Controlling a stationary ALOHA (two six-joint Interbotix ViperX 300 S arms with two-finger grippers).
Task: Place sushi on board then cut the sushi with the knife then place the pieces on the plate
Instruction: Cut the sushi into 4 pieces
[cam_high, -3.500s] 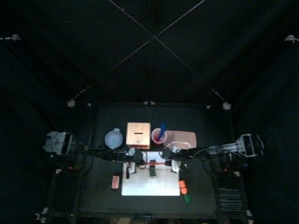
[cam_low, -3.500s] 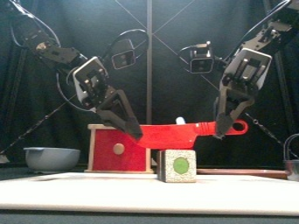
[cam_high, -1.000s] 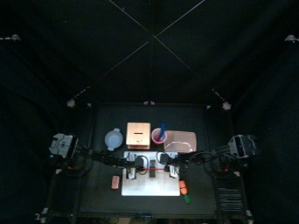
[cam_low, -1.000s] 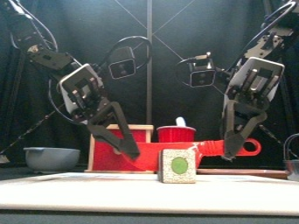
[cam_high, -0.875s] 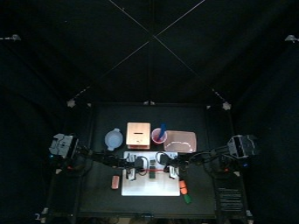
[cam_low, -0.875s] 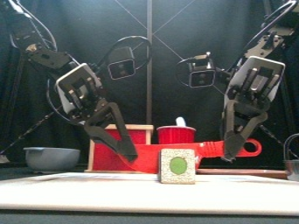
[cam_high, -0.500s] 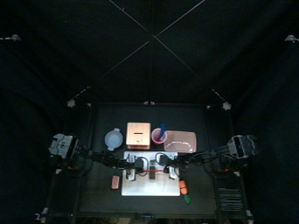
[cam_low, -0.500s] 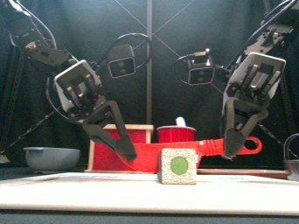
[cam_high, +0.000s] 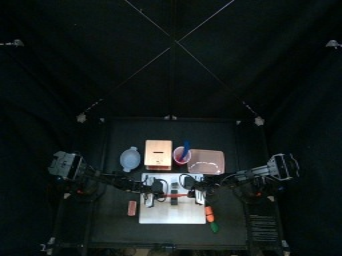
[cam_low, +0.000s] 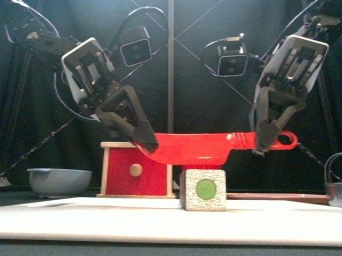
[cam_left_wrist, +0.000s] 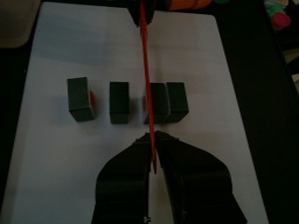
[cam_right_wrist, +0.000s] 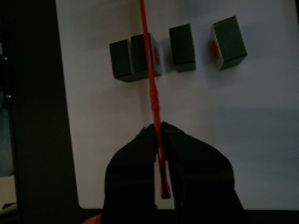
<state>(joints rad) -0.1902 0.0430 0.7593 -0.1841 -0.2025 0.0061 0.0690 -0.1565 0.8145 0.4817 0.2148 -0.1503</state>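
The red toy knife (cam_low: 201, 146) hangs level above the white board (cam_low: 171, 206), held at both ends. My left gripper (cam_low: 144, 143) is shut on its blade tip, and my right gripper (cam_low: 263, 143) is shut on its handle. Below it the dark green sushi roll (cam_low: 203, 190) shows its end face. In the left wrist view my left gripper (cam_left_wrist: 149, 147) holds the knife (cam_left_wrist: 145, 70) edge-on over the sushi (cam_left_wrist: 119, 101), which lies in three separate chunks. The right wrist view shows my right gripper (cam_right_wrist: 160, 138) and the blade over the widest chunk (cam_right_wrist: 135, 58).
Behind the board stand the wooden box with a red drawer front (cam_low: 134, 170), the blue-grey bowl (cam_low: 56, 181), the red cup (cam_high: 182, 154) and the pink tray (cam_high: 209, 160). Small toy foods lie at the board's left (cam_high: 131, 207) and right (cam_high: 211, 212).
Both arms have moved the knife a little toward the front of the board. The sushi chunks have not moved.
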